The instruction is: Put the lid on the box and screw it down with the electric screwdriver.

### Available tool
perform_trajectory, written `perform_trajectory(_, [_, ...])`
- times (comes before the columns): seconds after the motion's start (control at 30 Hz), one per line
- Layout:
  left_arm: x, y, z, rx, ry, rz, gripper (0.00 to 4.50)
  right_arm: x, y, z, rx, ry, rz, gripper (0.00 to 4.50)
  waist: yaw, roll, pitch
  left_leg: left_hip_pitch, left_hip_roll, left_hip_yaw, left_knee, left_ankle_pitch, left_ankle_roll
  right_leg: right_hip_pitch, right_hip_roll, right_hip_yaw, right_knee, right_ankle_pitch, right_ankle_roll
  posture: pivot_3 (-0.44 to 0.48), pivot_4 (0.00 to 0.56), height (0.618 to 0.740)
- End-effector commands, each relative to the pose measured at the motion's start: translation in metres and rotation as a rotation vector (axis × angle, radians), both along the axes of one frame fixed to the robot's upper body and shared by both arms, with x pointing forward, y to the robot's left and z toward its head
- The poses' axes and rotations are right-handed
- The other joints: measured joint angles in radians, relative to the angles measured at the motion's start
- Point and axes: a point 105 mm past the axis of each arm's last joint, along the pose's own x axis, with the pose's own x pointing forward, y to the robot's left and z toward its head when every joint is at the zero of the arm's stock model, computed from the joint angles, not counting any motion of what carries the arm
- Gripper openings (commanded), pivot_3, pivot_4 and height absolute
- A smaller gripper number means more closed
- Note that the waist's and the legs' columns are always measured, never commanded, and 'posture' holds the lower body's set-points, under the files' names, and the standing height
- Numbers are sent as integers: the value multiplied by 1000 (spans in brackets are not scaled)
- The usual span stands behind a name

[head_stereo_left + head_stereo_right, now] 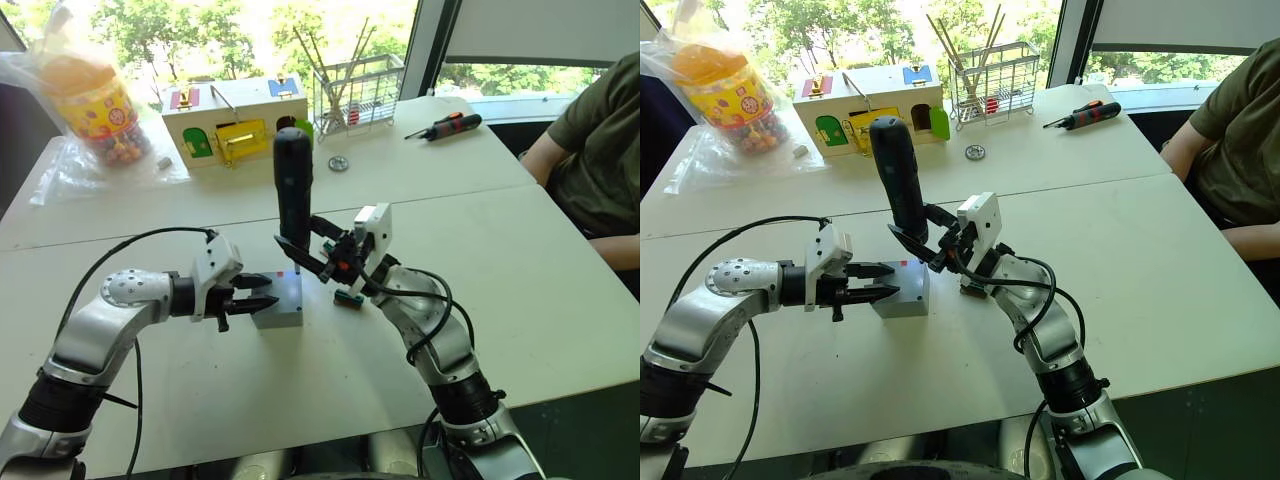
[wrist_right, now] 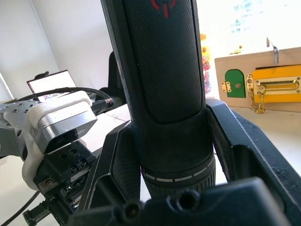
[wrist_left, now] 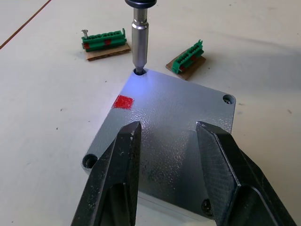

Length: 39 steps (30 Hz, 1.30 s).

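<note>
The grey box (image 1: 284, 312) sits on the table between my arms. The lid (image 3: 175, 110) lies on it, with a red mark (image 3: 123, 101) near one corner. My right gripper (image 1: 303, 250) is shut on the dark electric screwdriver (image 1: 293, 185), holding it upright. Its metal bit (image 3: 139, 44) stands in a corner screw hole of the lid, lit by a bluish glow. My left gripper (image 3: 168, 128) is open, and its two black fingers (image 3: 121, 174) reach over the lid from the box's left side.
Two green terminal blocks (image 3: 104, 40) lie just to the right of the box. At the back stand a wooden toy house (image 1: 235, 120), a wire rack (image 1: 360, 95), a bagged jar (image 1: 95, 105) and a red-and-black hand screwdriver (image 1: 448, 126). A person (image 1: 600, 150) sits at the right.
</note>
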Motion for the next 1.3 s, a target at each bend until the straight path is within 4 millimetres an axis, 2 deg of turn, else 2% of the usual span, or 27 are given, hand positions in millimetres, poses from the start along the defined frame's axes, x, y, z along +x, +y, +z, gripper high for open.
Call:
perform_trajectory(0.03, [-1, -3, -3, 9, 2, -18, 1857, 2, 1, -59, -111, 210, -6, 1810, 1, 0, -2, 0, 0, 0, 0, 0, 0, 0, 0, 0, 0, 0, 0, 0, 150, 740])
perform_trajectory(0.23, [-1, -4, -6, 8, 4, -22, 1857, 1, 0, -56, -109, 201, -1, 1810, 2, 1, -6, 0, 0, 0, -1, -1, 1, 1, 0, 0, -1, 0, 0, 0, 150, 740])
perform_trajectory(0.4, [-1, -6, -10, 6, 10, -26, 1857, 2, -5, -37, -74, 166, -13, 1810, 3, 2, -7, 0, 0, 0, -1, -1, 1, 1, 0, 1, -1, 0, 0, 0, 150, 740])
perform_trajectory(0.5, [0, -6, -11, 7, 13, -28, 1857, 1, -12, 6, -8, 95, -21, 1810, 6, 2, -6, 0, 0, 0, -1, -1, 1, 1, 0, 1, -2, 0, 0, 0, 150, 740])
perform_trajectory(0.6, [-1, -3, -2, -16, 9, -32, 1857, 2, -39, 87, 157, 0, -74, 1810, 7, 3, -1, -2, 0, 0, -1, -1, 1, -1, 0, 1, -2, 0, 0, 0, 150, 740])
perform_trajectory(0.63, [0, -3, 3, -31, 7, -29, 1857, 1, -48, 105, 196, -11, -88, 1810, 7, 4, 3, -3, 0, 0, -1, -1, 1, -2, -1, 2, -2, 0, 0, 0, 150, 740])
perform_trajectory(0.7, [2, -2, 12, -64, -1, -20, 1857, 4, -64, 129, 238, 3, -123, 1810, 9, 4, 4, -17, -1, -2, 4, 1, -1, -10, 0, 2, 0, 0, 0, 0, 150, 740])
perform_trajectory(0.77, [6, -4, 26, -110, -18, -15, 1857, 11, -87, 153, 263, 32, -177, 1810, 8, 4, 7, -19, -1, -3, 5, 4, -6, -15, -1, 1, 1, 0, 0, 0, 150, 740])
perform_trajectory(0.83, [9, -6, 43, -153, -36, -21, 1857, 20, -107, 163, 228, 92, -250, 1810, 7, 4, 8, -22, -1, -3, 4, 4, -6, -14, -2, 1, 1, 0, 0, 0, 150, 740])
perform_trajectory(0.9, [10, -12, 59, -174, -58, -48, 1857, 27, -124, 160, 122, 189, -291, 1810, 7, 4, 8, -24, -1, -3, 5, 4, -6, -14, -3, 0, 0, 0, 0, 0, 150, 740])
perform_trajectory(1.0, [5, -23, 71, -154, -79, -123, 1857, 34, -156, 125, -116, 439, -364, 1810, 7, 3, 9, -26, -1, -3, 6, 4, -6, -15, -4, -1, -1, 0, 0, 0, 150, 740])
perform_trajectory(1.1, [-7, -36, 70, -81, -93, -242, 1857, 26, -198, 78, -293, 722, -457, 1810, 6, 3, 9, -29, -1, -1, 7, 4, -5, -17, -5, 0, -2, 0, 0, 0, 150, 740])
perform_trajectory(1.17, [-12, -41, 67, -32, -105, -299, 1857, 21, -221, 53, -354, 858, -529, 1810, 5, 3, 11, -34, -1, 0, 8, 4, -5, -23, -5, 0, -1, 0, 0, 0, 150, 740])
perform_trajectory(1.3, [-15, -52, 59, 8, -128, -360, 1857, 10, -250, 14, -396, 1090, -575, 1810, -1, 5, 16, -34, -1, 3, 9, 4, -5, -24, -5, 2, 0, 0, 0, 0, 150, 740])
